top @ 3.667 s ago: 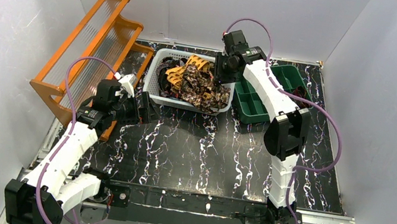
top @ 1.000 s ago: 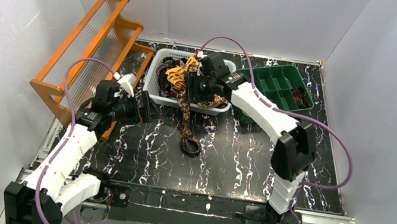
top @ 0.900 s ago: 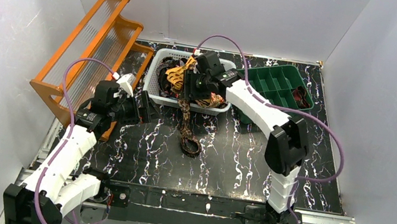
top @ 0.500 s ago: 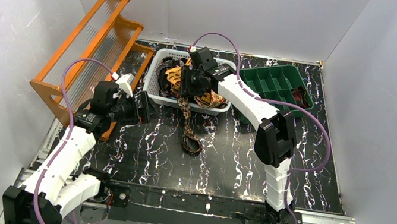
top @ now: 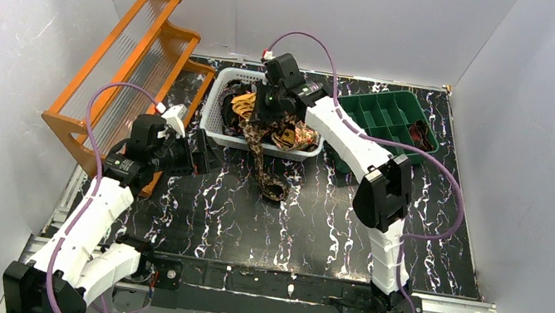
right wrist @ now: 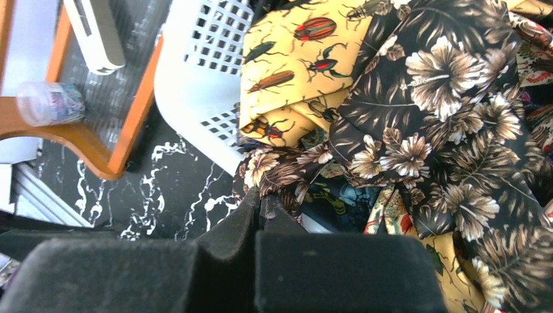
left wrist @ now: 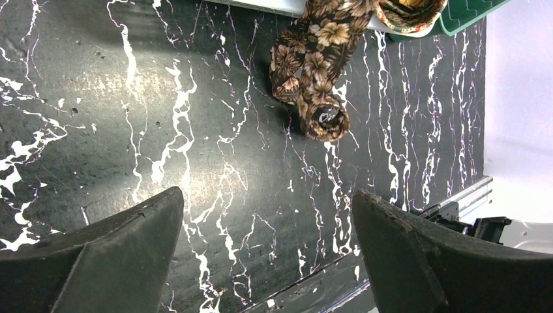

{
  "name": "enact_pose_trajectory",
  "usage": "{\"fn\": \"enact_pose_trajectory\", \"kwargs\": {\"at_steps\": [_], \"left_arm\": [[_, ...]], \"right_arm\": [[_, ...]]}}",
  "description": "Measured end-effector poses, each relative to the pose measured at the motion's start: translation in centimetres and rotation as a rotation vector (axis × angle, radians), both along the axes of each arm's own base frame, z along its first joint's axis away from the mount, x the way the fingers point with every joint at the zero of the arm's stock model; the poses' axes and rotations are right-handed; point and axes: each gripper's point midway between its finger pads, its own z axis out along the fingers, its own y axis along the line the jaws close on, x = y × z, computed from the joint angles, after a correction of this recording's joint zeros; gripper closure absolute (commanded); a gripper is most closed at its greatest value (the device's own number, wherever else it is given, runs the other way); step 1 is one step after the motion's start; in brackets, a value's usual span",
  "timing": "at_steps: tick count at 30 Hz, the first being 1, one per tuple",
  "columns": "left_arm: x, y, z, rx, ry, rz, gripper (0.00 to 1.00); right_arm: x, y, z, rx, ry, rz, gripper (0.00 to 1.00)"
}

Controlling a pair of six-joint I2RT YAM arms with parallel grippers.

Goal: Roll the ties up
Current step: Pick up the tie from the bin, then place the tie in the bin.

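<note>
Several ties lie heaped in a white basket [top: 211, 117]. My right gripper [top: 263, 116] is over the basket's front left part, shut on a dark brown floral tie [top: 267, 173]. That tie hangs over the basket's front rim, and its curled end rests on the black table. In the right wrist view the gripper [right wrist: 261, 199] pinches the floral tie [right wrist: 287, 176], beside a yellow tie with beetle print [right wrist: 300, 52]. My left gripper [top: 205, 155] is open and empty, left of the hanging tie. Its wrist view shows the gripper [left wrist: 267, 195] above bare table, with the tie [left wrist: 316, 72] further off.
An orange rack [top: 135, 50] stands at the back left, close to the left arm. A green compartment tray [top: 386, 115] sits right of the basket, holding a dark item in its far right cell. White walls close in three sides.
My right gripper has moved left over the basket with the floral tie, drawing the tie's curled end a little toward the basket. The left arm has barely moved.
</note>
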Motion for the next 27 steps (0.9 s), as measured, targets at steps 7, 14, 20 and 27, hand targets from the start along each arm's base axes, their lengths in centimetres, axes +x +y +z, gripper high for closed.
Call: {"fn": "enact_pose_trajectory", "kwargs": {"at_steps": [7, 14, 20, 27], "left_arm": [[-0.3, 0.1, 0.1, 0.001, -0.002, 0.003, 0.02], [-0.2, 0.1, 0.3, 0.0, -0.007, 0.002, 0.02], [-0.3, 0.0, 0.5, -0.005, -0.015, 0.0, 0.02], [-0.4, -0.1, 0.8, -0.015, -0.022, -0.006, 0.02]], "right_arm": [[-1.5, -1.7, 8.0, 0.122, -0.101, -0.004, 0.99], [-5.6, -7.6, 20.9, 0.344, -0.316, -0.028, 0.99], [-11.0, -9.2, 21.1, 0.411, -0.296, 0.1, 0.87], [-17.5, -10.4, 4.5, 0.273, 0.125, 0.213, 0.33]]}}
